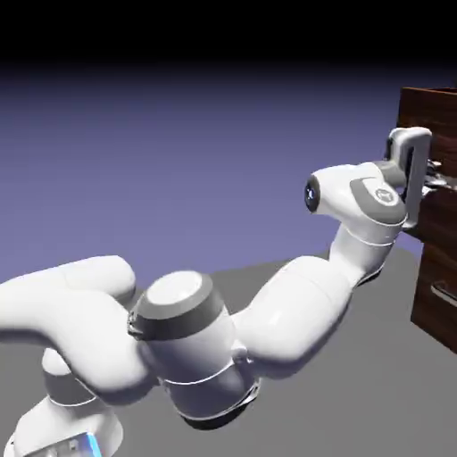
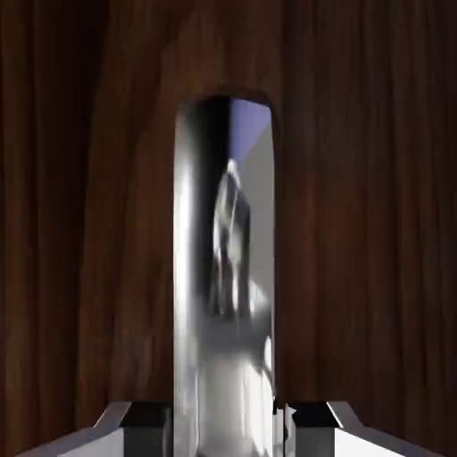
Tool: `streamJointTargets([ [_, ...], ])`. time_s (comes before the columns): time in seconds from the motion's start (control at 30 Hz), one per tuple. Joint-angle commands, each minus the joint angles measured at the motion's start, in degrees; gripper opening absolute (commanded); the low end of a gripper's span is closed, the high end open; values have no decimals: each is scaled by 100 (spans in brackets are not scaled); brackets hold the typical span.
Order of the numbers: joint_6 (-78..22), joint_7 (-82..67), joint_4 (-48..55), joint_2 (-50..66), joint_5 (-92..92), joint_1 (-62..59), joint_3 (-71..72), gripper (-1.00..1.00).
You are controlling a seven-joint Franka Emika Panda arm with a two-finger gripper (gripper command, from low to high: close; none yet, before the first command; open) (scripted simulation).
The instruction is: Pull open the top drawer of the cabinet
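- Cabinet [image 1: 436, 214]: dark wood-grain, far right of the desk [image 1: 375, 357], partly out of frame.
- Top drawer [image 2: 375, 223]: your target; its front fills the hand view, already partly drawn out.
- Handle [image 2: 223, 294]: silver bar, centred between the fingertips [image 2: 143, 418].
- Pincer [image 2: 223, 419]: clamped on the handle.
- Handling: pull straight back, level and steady; you risk slipping off if the wrist twists.

arm [image 1: 294, 303] reaching right, end effector [image 2: 228, 419] clamped
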Motion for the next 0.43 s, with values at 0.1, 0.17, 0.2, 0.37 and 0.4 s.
streamJointTargets([
  [0.1,-174,100,-831,-42,69,-663,142,-100],
  [0.17,-241,141,-1246,-70,122,-1014,222,-100],
  [0.2,-269,158,-1453,-86,155,-1195,266,-100],
  [0.37,-316,188,-1912,-128,242,-1611,368,100],
  [0.4,-319,192,-2120,-153,298,-1817,422,100],
])
